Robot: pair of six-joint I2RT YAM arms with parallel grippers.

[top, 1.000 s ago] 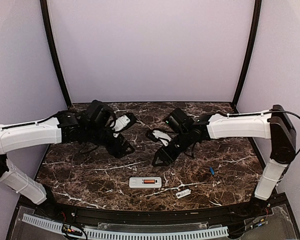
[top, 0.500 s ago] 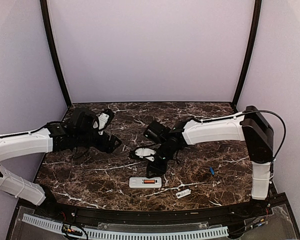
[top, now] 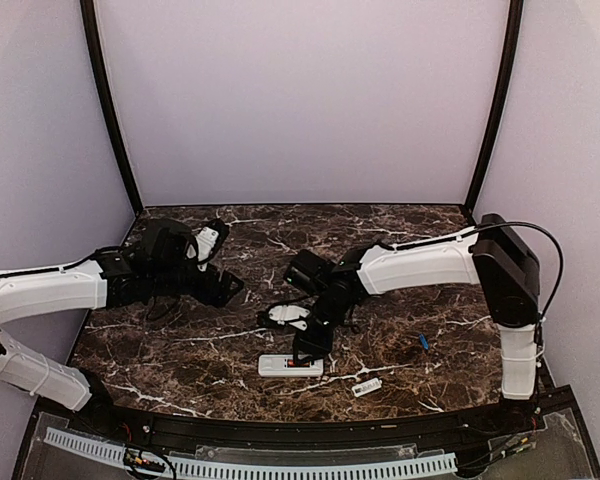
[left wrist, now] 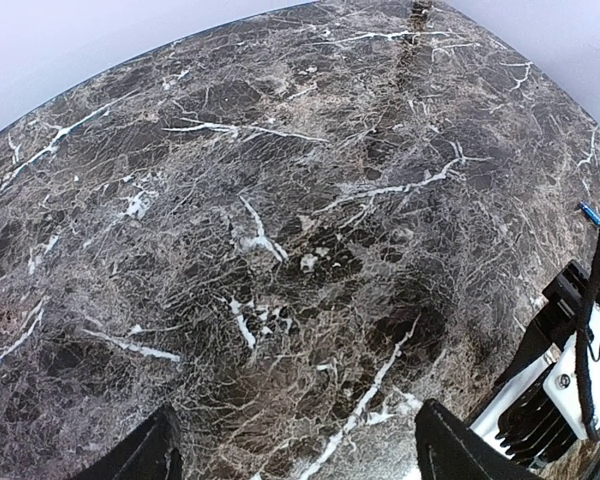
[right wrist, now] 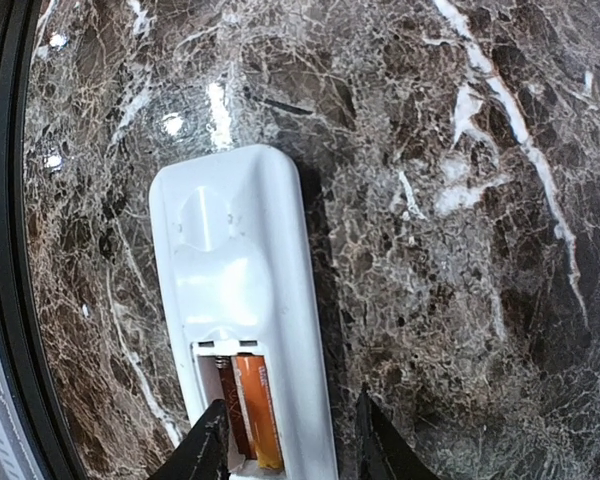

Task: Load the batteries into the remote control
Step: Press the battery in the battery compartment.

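L arm [top: 42, 292], R arm [top: 420, 265]: white shells, blk joints, blk cables [left wrist: 596, 280].

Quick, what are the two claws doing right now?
Left gripper: open, empty.
Right gripper: partly open over the remote control, holding nothing.

The remote control [top: 291, 366] lies back up on the table [top: 180, 350], near the front edge and about midway across. 1 battery [right wrist: 255, 415] sits in its open compartment. The right gripper [top: 308, 348] hangs directly over that compartment, its 2 fingers [right wrist: 208, 445] apart on either side of the remote's width. The second battery [top: 423, 341] lies well to the right, slightly behind. A loose cover piece [top: 367, 386] lies right of the remote, nearer the front. The left gripper [top: 228, 290] is left and behind, well apart.
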